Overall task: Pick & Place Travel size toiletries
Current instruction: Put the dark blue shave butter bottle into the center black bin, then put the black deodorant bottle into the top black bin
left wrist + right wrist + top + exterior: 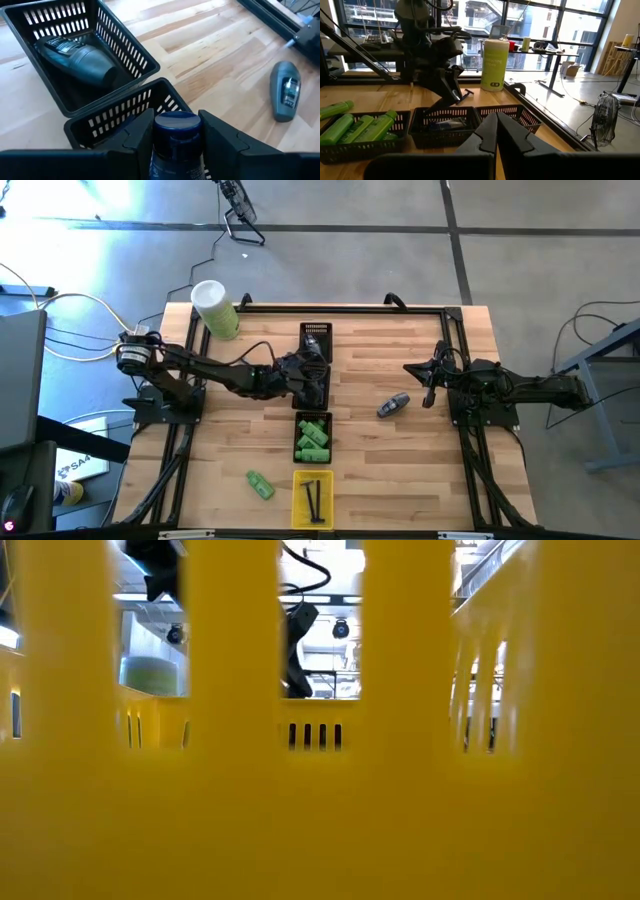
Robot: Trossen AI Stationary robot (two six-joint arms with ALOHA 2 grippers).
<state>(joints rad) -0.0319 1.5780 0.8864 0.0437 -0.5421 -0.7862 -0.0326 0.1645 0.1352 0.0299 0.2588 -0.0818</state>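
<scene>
While the left pincer (176,150) grips a tube (176,131) over a tray (125,107), two toiletries (393,405) remain on the desk (400,470).

desk (420,450): pale wood, smooth | black tray (75,75): slotted matt plastic | yellow tray (320,810): glossy plastic | green bottles (355,127): shiny plastic

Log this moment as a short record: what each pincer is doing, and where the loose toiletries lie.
left pincer: shut on a dark blue bottle, above a black tray
right pincer: shut, empty, waiting at the table's right
far black tray: one grey-blue piece inside
loose on table: a second grey-blue piece, green bottle
</scene>
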